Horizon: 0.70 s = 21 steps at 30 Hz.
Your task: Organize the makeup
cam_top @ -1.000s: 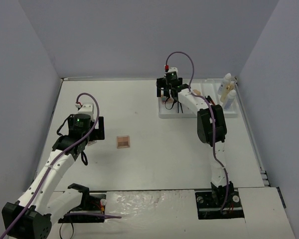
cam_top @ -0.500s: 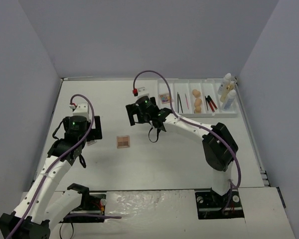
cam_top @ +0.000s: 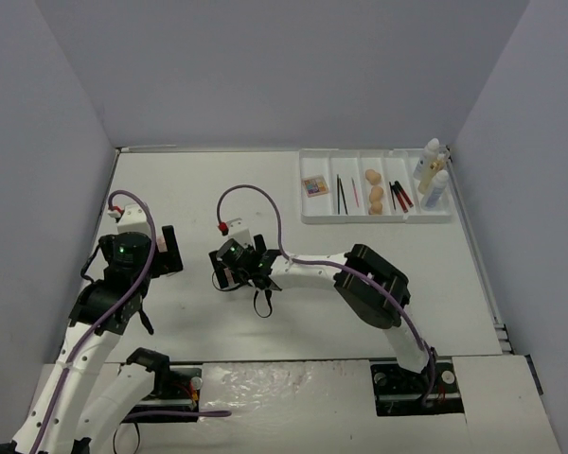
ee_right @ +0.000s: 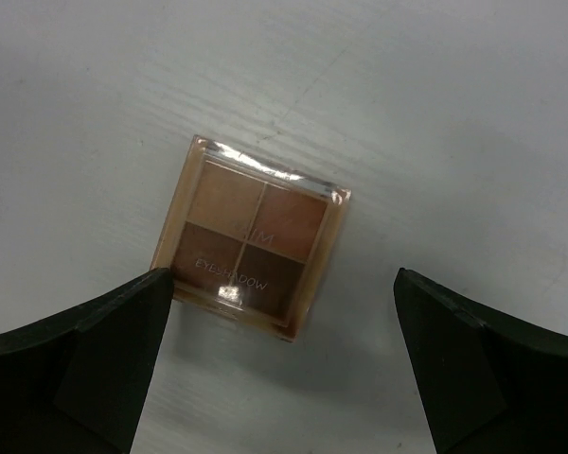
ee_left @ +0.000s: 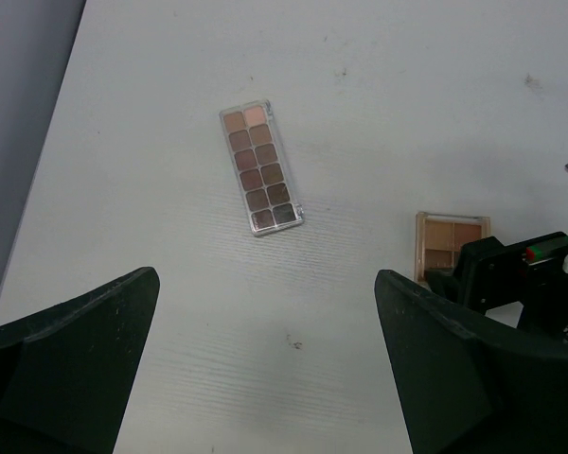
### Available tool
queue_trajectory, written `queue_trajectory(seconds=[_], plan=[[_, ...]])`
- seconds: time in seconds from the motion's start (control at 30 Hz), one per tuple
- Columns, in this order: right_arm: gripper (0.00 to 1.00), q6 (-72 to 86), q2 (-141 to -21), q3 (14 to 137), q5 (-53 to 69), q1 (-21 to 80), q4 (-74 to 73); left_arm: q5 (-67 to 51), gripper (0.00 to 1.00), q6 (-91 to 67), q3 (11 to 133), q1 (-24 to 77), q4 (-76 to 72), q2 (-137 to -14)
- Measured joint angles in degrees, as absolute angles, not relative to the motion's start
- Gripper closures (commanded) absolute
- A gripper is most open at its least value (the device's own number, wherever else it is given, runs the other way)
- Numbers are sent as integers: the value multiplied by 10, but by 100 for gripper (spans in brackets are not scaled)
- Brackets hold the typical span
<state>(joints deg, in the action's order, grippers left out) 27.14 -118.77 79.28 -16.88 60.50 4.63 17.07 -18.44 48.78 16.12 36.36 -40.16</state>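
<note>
A square brown eyeshadow palette point(ee_right: 251, 251) lies flat on the white table. My right gripper point(ee_right: 284, 284) hovers open right above it, one finger on each side and neither touching. From overhead, the right gripper point(cam_top: 237, 270) hides that palette. In the left wrist view the same square palette point(ee_left: 450, 244) peeks out from under the right gripper point(ee_left: 516, 284). A long palette of brown shades point(ee_left: 261, 168) lies to its left. My left gripper point(ee_left: 265, 284) hangs open and empty over bare table, at the left point(cam_top: 147, 255).
The white divided tray point(cam_top: 379, 217) at the back right holds a small palette point(cam_top: 313, 185), thin pencils point(cam_top: 341, 194), peach sponges point(cam_top: 374, 189), lipsticks point(cam_top: 400, 196) and bottles point(cam_top: 431, 175). Grey walls close in the table on three sides.
My right arm has swung from the tray across to the table's left middle and now hangs over the square palette. My left arm has drawn back toward the left.
</note>
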Motion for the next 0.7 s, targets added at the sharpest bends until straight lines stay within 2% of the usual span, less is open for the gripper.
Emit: queue_trajectory(seconds=[0.57, 0.7], plan=[[0, 313, -1245, 837, -235, 630, 60, 170, 3, -202, 499, 161, 393, -404], [7, 315, -1244, 834, -251, 631, 50, 170, 3, -203, 499, 161, 392, -404]])
